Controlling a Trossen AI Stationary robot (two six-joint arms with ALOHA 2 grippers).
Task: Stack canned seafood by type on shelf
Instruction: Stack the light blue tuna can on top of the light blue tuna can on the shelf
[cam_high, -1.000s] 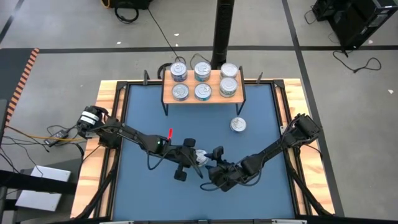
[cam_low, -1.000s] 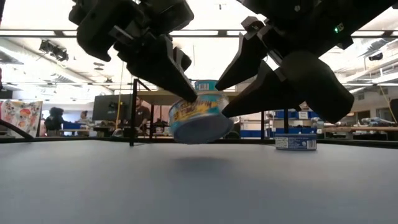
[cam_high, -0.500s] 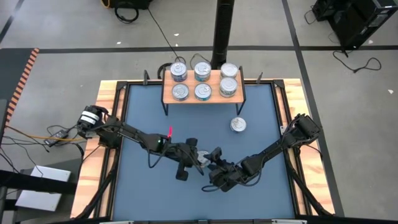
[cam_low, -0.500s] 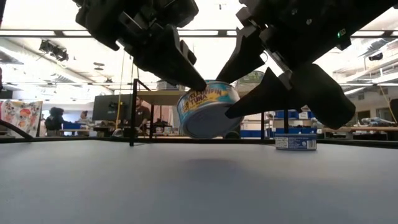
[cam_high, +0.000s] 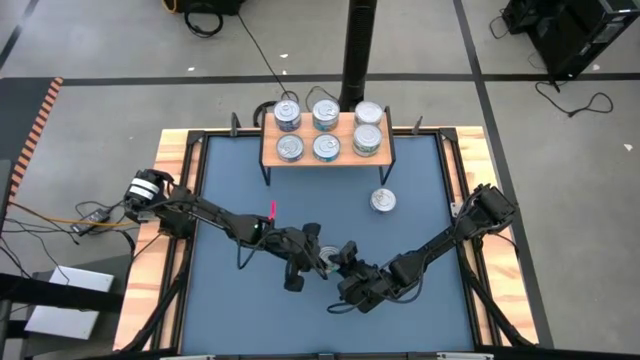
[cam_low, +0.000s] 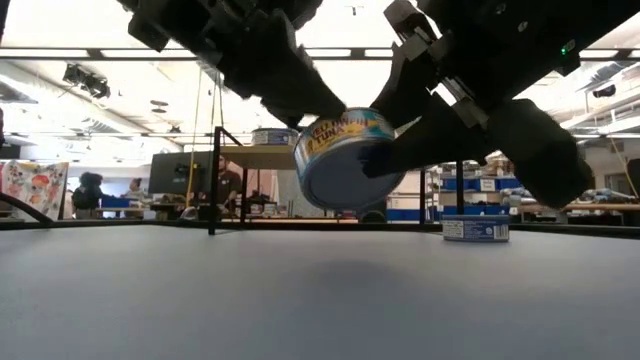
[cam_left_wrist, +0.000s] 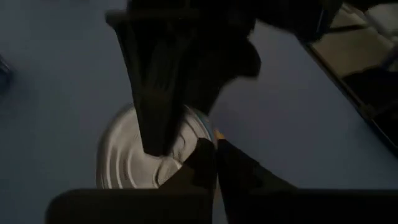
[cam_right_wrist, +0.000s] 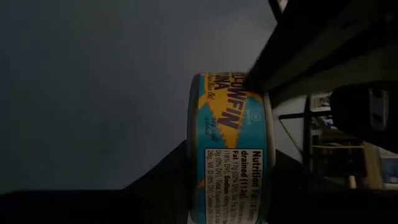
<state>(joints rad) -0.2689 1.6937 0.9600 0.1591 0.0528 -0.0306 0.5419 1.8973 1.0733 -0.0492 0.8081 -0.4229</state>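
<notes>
A round tin (cam_low: 345, 160) with a silver top and a blue-and-yellow tuna label hangs above the blue mat, tipped partway over. My left gripper (cam_low: 325, 112) comes at it from the table's left, my right gripper (cam_low: 395, 135) from the right; both are shut on it. In the high view the two grippers meet at the mat's middle near part, with the tin (cam_high: 322, 252) between them. The shelf (cam_high: 342, 133), a light-wood board on black legs, stands at the far edge with several tins on it. My left gripper pinches the tin's rim (cam_left_wrist: 198, 134) between its shut fingertips (cam_left_wrist: 205, 163), slanting down from the table's left. The tin hangs below them, clear of the mat. My right gripper has one finger (cam_left_wrist: 155, 93) across the silver top and the other on the opposite flat face (cam_right_wrist: 268, 180), so the tin's labelled side wall (cam_right_wrist: 230, 149) lies between them. It comes slanting down from the table's right.
One more tin (cam_high: 383, 201) stands alone on the mat right of the middle, between the shelf and my right arm; the low view shows this tin (cam_low: 475, 228) beyond the grippers. Wooden rails (cam_high: 170, 200) border the mat.
My right gripper has rolled and shut its wide-open fingers onto the tin's two flat faces. My left gripper has tipped upward while keeping the rim, and the tin has risen a little and turned from a slight tilt to a steeper one.
</notes>
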